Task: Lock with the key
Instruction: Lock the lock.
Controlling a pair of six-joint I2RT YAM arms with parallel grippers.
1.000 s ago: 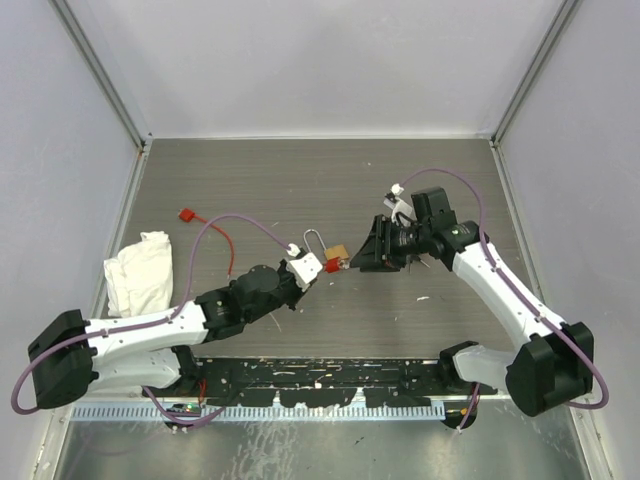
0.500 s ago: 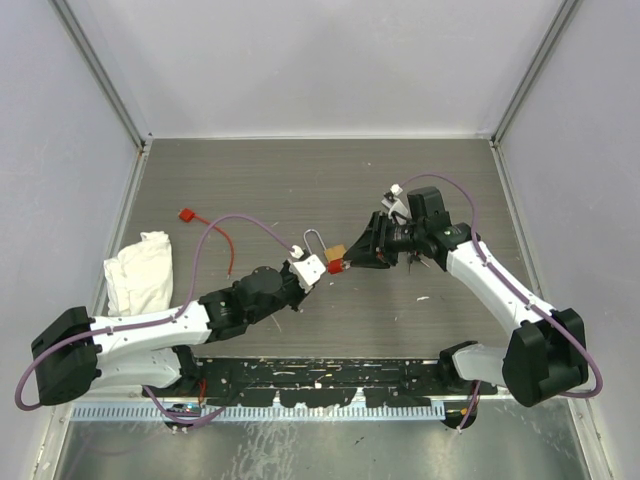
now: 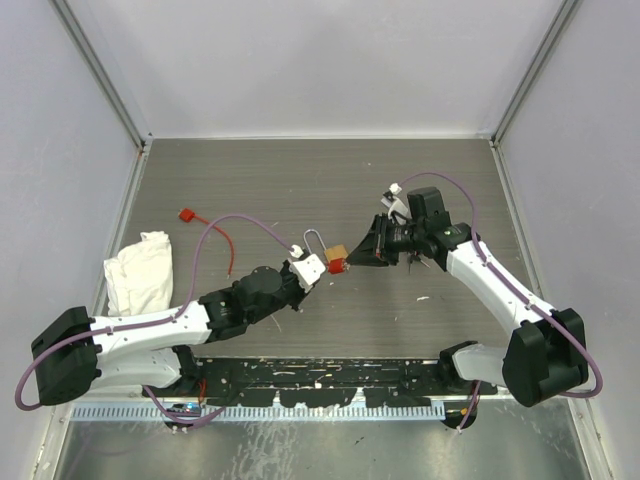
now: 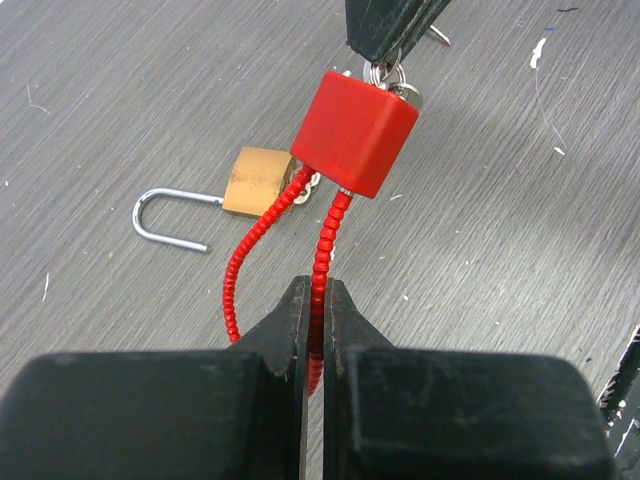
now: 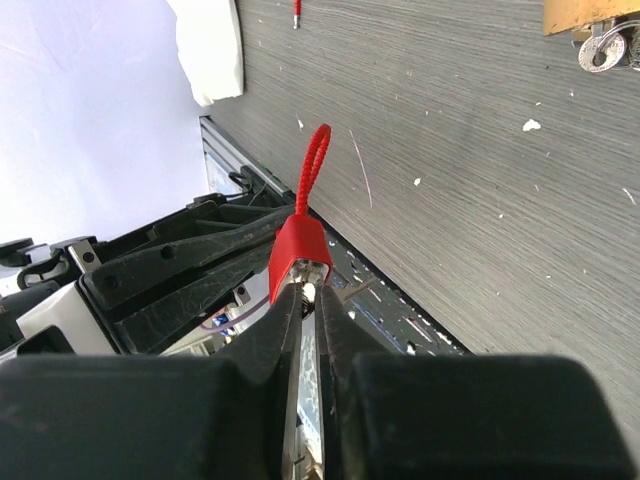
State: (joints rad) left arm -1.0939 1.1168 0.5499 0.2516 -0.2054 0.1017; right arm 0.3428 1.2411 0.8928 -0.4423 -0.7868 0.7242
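Note:
A small red lock body [image 4: 353,132] hangs above the table by its red beaded cable [image 4: 322,250]. My left gripper [image 4: 317,290] is shut on that cable just below the body. From the opposite side, my right gripper [image 5: 308,292] is closed on the key [image 5: 312,290], whose silver blade sits in the end of the red lock [image 5: 299,250]. In the top view the lock [image 3: 336,265] sits mid-table between the left gripper [image 3: 312,268] and the right gripper [image 3: 352,262]. Little of the key shows between the fingers.
A brass padlock [image 4: 258,182] with an open silver shackle [image 4: 170,215] lies on the table under the red lock. At the table's left edge lies a white cloth [image 3: 140,270]. A second red tag with a red wire [image 3: 186,214] rests behind it.
My right gripper has moved left up to the red lock and narrowed its jaws onto the key. The left gripper has kept hold of the red cable, barely shifting.

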